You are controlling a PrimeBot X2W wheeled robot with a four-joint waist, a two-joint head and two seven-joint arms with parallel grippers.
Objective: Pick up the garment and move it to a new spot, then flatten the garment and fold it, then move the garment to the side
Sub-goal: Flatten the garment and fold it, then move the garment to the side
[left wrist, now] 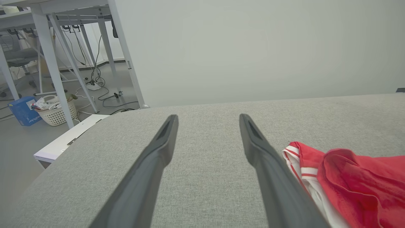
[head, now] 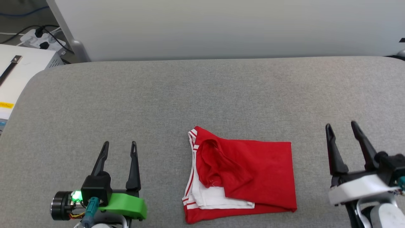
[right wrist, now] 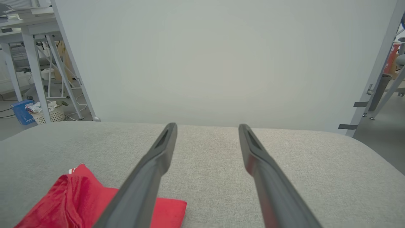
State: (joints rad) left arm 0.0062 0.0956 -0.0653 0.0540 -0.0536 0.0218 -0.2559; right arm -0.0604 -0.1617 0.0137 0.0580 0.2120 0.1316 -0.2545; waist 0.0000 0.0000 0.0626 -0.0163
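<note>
Garment [head: 246, 177], roughly folded on the table [head: 190, 95] between left gripper [head: 120, 143] and right gripper [head: 340, 124], both with fingers wide and empty; next, seemingly, a grasp to shift it aside.

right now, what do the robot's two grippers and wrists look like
Left gripper: two long tapered black fingers, a bright green plastic bracket, a glowing green light, a teal connector with thin wires. Right gripper: matching black fingers on a white wrist shell.

The grey fabric surface [head: 126, 95] carries one folded red garment [head: 262, 171].
</note>
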